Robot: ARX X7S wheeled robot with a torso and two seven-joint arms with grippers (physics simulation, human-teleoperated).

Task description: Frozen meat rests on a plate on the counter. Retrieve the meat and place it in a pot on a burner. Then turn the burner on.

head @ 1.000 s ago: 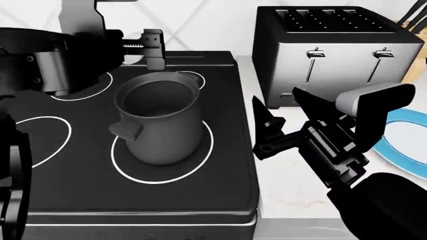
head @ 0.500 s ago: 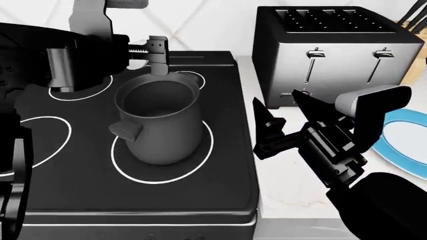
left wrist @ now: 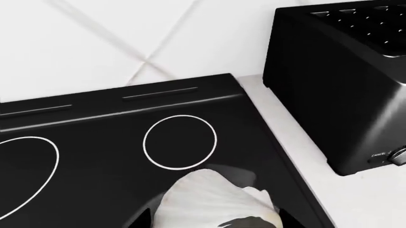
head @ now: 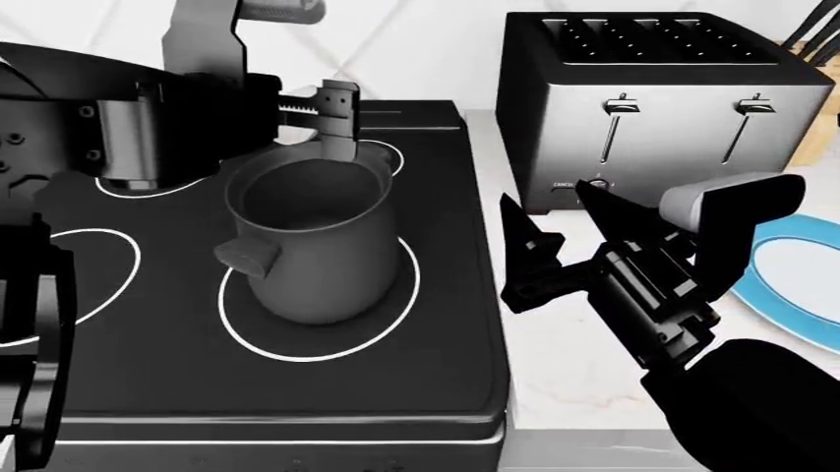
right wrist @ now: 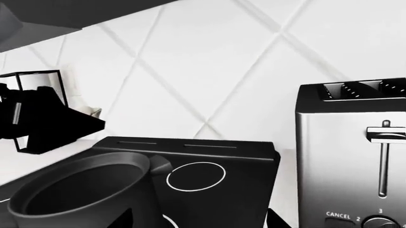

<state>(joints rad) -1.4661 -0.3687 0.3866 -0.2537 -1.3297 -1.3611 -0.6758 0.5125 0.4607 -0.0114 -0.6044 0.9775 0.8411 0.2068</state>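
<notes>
White diamond-tiled wall backs a black glass cooktop (head: 263, 374) and marbled counter (head: 565, 364). Over the dark grey pot's (head: 313, 246) far rim, the left gripper (head: 334, 113) clamps the pale frozen meat (left wrist: 212, 202) — mostly hidden in the head view. Right gripper (head: 558, 246) hangs spread wide beside the chrome toaster (head: 656, 108); blue plate (head: 788, 280) cut off at the counter's right edge.

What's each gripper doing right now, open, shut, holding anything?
Left gripper: shut on the frozen meat, above the pot.
Right gripper: open, empty, beside the toaster.
</notes>
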